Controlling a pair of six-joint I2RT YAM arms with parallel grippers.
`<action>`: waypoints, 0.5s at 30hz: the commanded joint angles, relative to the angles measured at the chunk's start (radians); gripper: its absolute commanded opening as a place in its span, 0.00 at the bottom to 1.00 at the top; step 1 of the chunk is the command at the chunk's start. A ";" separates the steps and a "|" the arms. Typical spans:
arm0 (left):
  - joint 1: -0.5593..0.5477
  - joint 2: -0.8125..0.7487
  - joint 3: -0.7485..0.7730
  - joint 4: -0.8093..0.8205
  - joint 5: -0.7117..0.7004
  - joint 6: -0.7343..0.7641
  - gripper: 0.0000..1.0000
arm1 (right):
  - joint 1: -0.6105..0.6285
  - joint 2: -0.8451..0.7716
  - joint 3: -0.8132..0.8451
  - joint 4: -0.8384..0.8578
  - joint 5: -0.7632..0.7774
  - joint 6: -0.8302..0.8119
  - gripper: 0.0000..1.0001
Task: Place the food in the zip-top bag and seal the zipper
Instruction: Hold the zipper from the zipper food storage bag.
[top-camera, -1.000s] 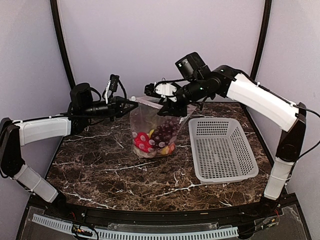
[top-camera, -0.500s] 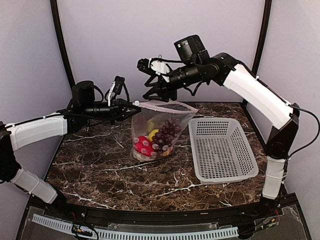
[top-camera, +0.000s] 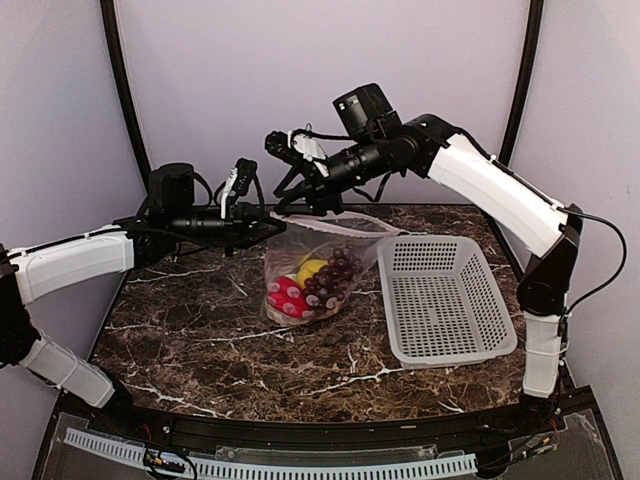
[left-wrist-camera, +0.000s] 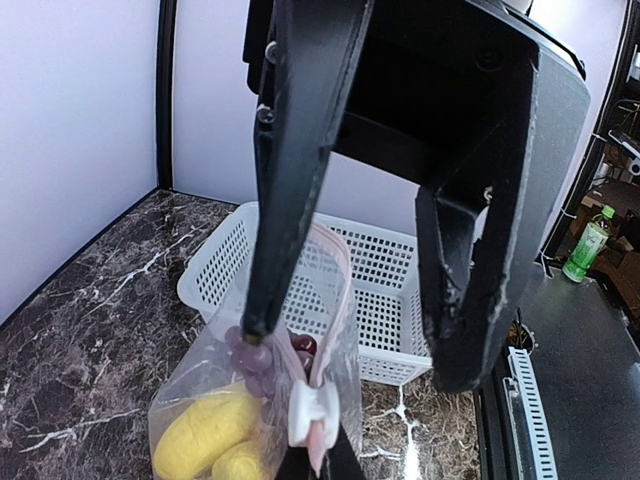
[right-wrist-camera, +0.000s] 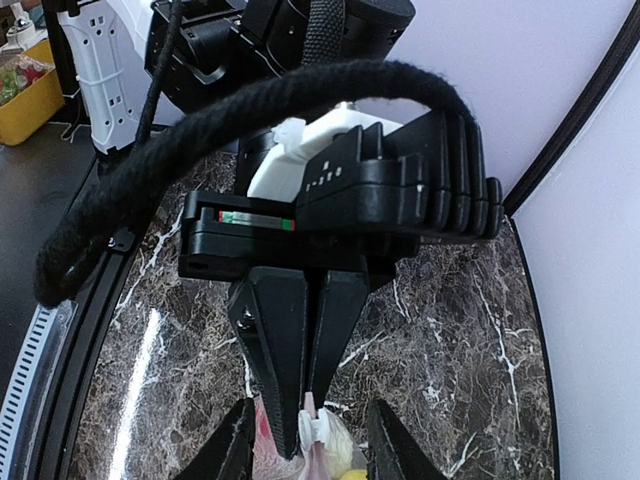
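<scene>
Jaws: my left gripper (right-wrist-camera: 303, 410) is clamped on the zip-top bag (top-camera: 310, 270) corner, right gripper (left-wrist-camera: 355, 348) apart over the zipper (left-wrist-camera: 338, 300).
With the food (top-camera: 318, 280) inside and the bag sagging onto the tabletop (top-camera: 200, 330), I'd pinch the white slider (left-wrist-camera: 308, 412) squarely and pull straight.

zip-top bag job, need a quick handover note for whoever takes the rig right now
Left gripper: fingers shut on one end of the zip-top bag's mouth, holding it up.
Right gripper: open, fingers either side of the zipper near the white slider, not gripping.
Food: inside the bag; grapes, yellow and red pieces show.
Done: food bagged.
Left: mouth gapes, so close on the zipper and run it shut.
</scene>
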 joint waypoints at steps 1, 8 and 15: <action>-0.004 -0.038 0.037 -0.039 -0.013 0.047 0.01 | 0.001 -0.008 -0.013 -0.004 -0.027 0.011 0.36; -0.004 -0.050 0.041 -0.051 -0.018 0.059 0.01 | 0.001 0.012 -0.012 -0.006 0.006 0.015 0.35; -0.004 -0.051 0.036 -0.047 -0.018 0.055 0.01 | 0.001 0.025 -0.013 -0.008 0.014 0.013 0.31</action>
